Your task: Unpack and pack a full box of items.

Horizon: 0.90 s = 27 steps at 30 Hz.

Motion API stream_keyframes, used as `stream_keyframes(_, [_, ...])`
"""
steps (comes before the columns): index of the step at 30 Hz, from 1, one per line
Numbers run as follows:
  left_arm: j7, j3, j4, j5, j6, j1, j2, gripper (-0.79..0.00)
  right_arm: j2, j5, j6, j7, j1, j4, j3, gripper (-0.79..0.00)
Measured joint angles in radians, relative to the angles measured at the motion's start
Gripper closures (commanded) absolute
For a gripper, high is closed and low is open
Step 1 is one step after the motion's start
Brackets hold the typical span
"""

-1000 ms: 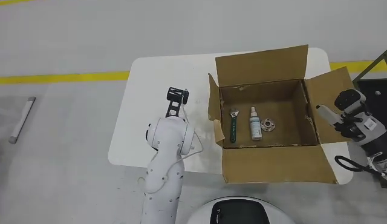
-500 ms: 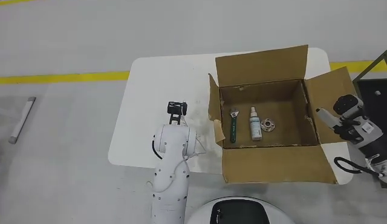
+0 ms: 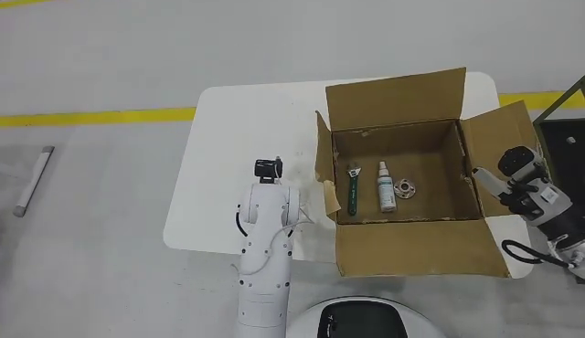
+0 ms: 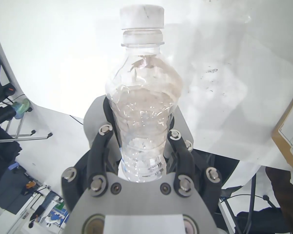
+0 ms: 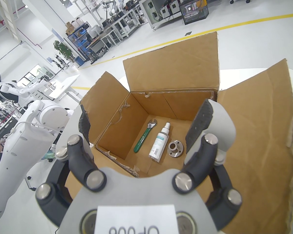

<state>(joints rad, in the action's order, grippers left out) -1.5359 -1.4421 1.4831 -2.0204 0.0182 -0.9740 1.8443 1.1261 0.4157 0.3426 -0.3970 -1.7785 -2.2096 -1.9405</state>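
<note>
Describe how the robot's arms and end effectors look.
The left arm and right arm are smooth white shells with thin cables. The left end effector and right end effector have grey plates, black bolted linkages and white labels.

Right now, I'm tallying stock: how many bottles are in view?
2. A clear water bottle is held in the left claw; a small white spray bottle lies on the cardboard box floor, between the adjustable wrench and the metal flange. None appears hidden.
</note>
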Motion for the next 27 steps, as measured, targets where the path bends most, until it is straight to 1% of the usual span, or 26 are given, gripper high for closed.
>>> stream_keyframes(1, [0.000,-0.004,-0.005,0.000,0.003,0.003,0.003,-0.776,0.000,0.000,0.000,0.000,0.000,0.002,-0.001,-0.785])
stream_keyframes(6, [0.000,-0.020,-0.032,-0.007,0.008,0.014,0.020,-0.785,-0.001,0.000,0.000,-0.007,0.008,0.017,-0.002,-0.785])
stream_keyframes(11, [0.000,-0.022,-0.027,-0.015,0.031,0.019,0.032,-0.785,-0.003,-0.009,0.002,-0.019,0.030,0.045,0.006,-0.785])
stream_keyframes(17, [0.000,-0.039,-0.010,-0.031,0.065,0.027,0.044,-0.785,-0.013,-0.041,0.018,-0.079,0.126,0.106,0.025,-0.785])
stream_keyframes(18, [0.000,-0.038,-0.004,-0.034,0.069,0.028,0.046,-0.785,-0.014,-0.053,0.017,-0.090,0.140,0.114,0.034,-0.720])
stream_keyframes(19, [0.000,-0.037,0.002,-0.040,0.074,0.028,0.048,-0.785,-0.015,-0.066,0.015,-0.101,0.155,0.122,0.046,-0.372])
stream_keyframes(20, [0.000,-0.033,0.010,-0.049,0.080,0.029,0.050,-0.785,-0.016,-0.083,0.010,-0.116,0.175,0.136,0.069,-0.126])
stream_keyframes(21, [0.000,-0.030,0.017,-0.055,0.083,0.028,0.052,-0.785,-0.016,-0.099,0.003,-0.127,0.190,0.147,0.091,0.000])
stream_keyframes(23, [0.000,-0.027,0.030,-0.053,0.083,0.028,0.057,-0.785,-0.016,-0.122,-0.019,-0.152,0.220,0.169,0.140,0.000])
stream_keyframes(27, [0.000,-0.017,0.050,-0.053,0.090,0.031,0.062,-0.785,-0.014,-0.019,-0.076,-0.186,0.284,0.203,0.266,0.000])
